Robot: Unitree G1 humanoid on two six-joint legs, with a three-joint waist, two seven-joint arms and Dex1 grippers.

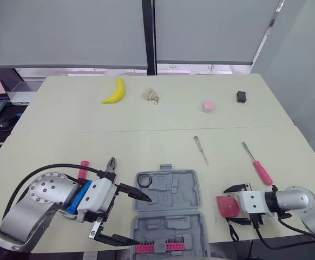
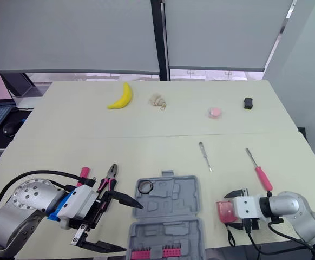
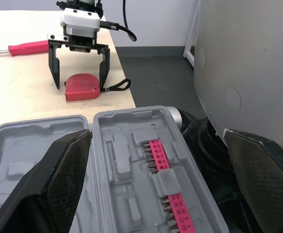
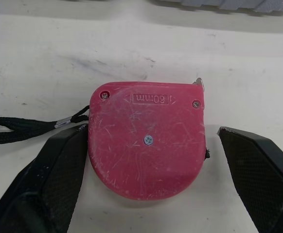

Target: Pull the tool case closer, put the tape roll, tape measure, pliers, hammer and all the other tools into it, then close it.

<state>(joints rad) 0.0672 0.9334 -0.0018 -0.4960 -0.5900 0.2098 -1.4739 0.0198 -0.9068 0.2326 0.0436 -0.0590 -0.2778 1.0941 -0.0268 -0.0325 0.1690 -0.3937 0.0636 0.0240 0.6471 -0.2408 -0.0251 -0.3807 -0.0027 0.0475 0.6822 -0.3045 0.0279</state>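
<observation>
My left gripper (image 1: 144, 221) hangs released, fingers spread wide, over the left edge of the open tool case (image 1: 192, 190), which lies at my 6 o'clock by the near table edge. The pliers (image 1: 110, 166) lie on the table at the case's 10 o'clock. The tape roll (image 1: 144, 179) sits inside the case, in its 11 o'clock corner. A small screwdriver (image 1: 201, 150) and a red-handled screwdriver (image 1: 258, 166) lie beyond, toward 1 and 2 o'clock. At the case's 3 o'clock my right gripper (image 1: 229, 205) is released too, one finger either side of the red tape measure (image 4: 146, 141).
</observation>
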